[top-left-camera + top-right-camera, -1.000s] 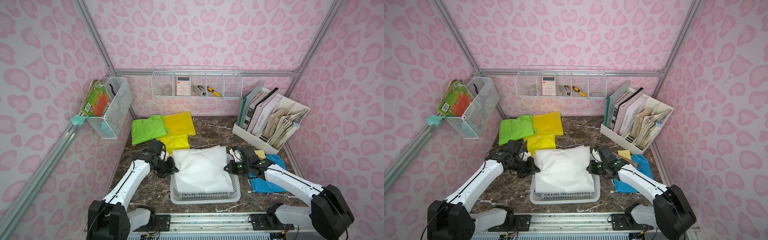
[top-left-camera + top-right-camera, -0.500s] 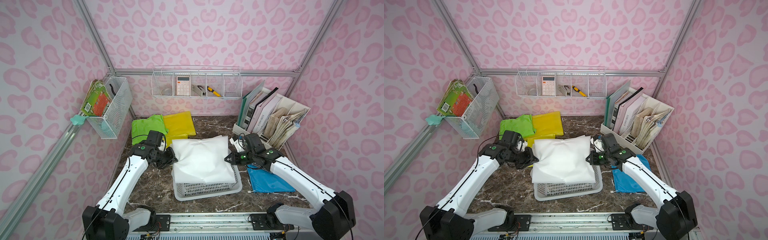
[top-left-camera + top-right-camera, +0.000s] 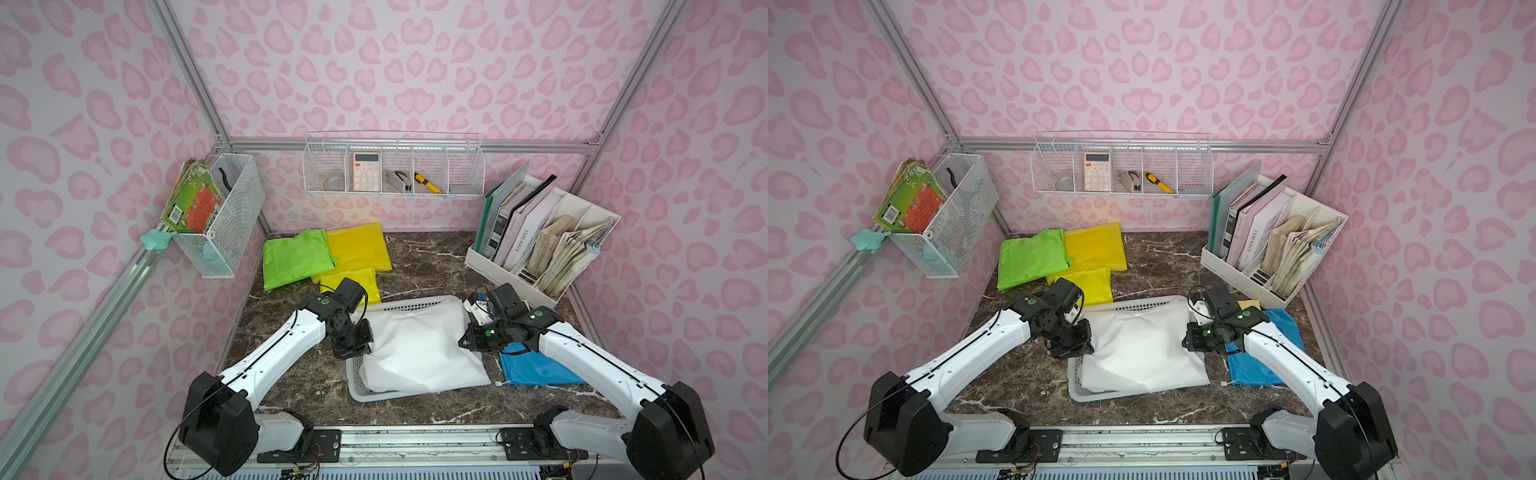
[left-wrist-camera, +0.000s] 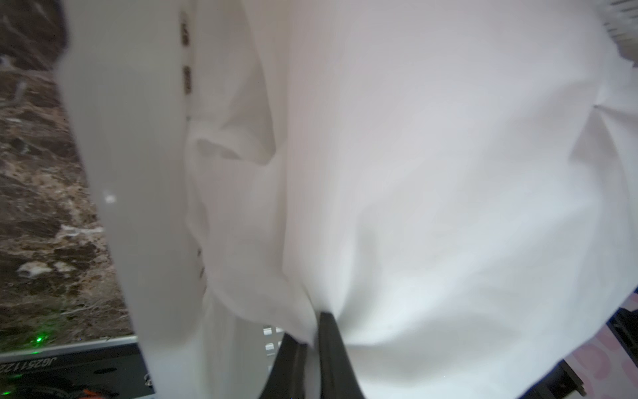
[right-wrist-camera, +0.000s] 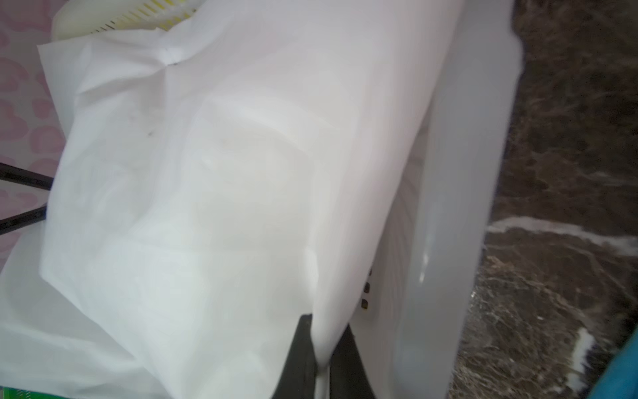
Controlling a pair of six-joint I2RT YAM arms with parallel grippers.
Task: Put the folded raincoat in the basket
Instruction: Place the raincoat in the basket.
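The folded raincoat (image 3: 419,349) (image 3: 1142,349) is white and hangs between my two grippers, sagging into the low white perforated basket (image 3: 357,392) (image 3: 1075,390). Its front right corner spills over the basket's rim onto the table. My left gripper (image 3: 366,347) (image 3: 1089,347) is shut on the raincoat's left edge. The right gripper (image 3: 463,343) (image 3: 1185,343) is shut on its right edge. In the left wrist view the gripper (image 4: 314,331) pinches white fabric (image 4: 448,172) beside the basket rim (image 4: 138,207). The right wrist view shows the same pinch (image 5: 321,328) on fabric (image 5: 207,190) by the rim (image 5: 459,172).
A green raincoat (image 3: 295,257) and two yellow ones (image 3: 357,249) lie at the back left. A blue cloth (image 3: 536,368) lies right of the basket, under my right arm. A file holder (image 3: 540,249) stands back right, a wire rack (image 3: 395,170) on the back wall, a mesh bin (image 3: 224,212) left.
Half a second ago both arms held the raincoat farther back. They have since come forward, and the raincoat lies farther forward over the basket, which now sits slightly turned.
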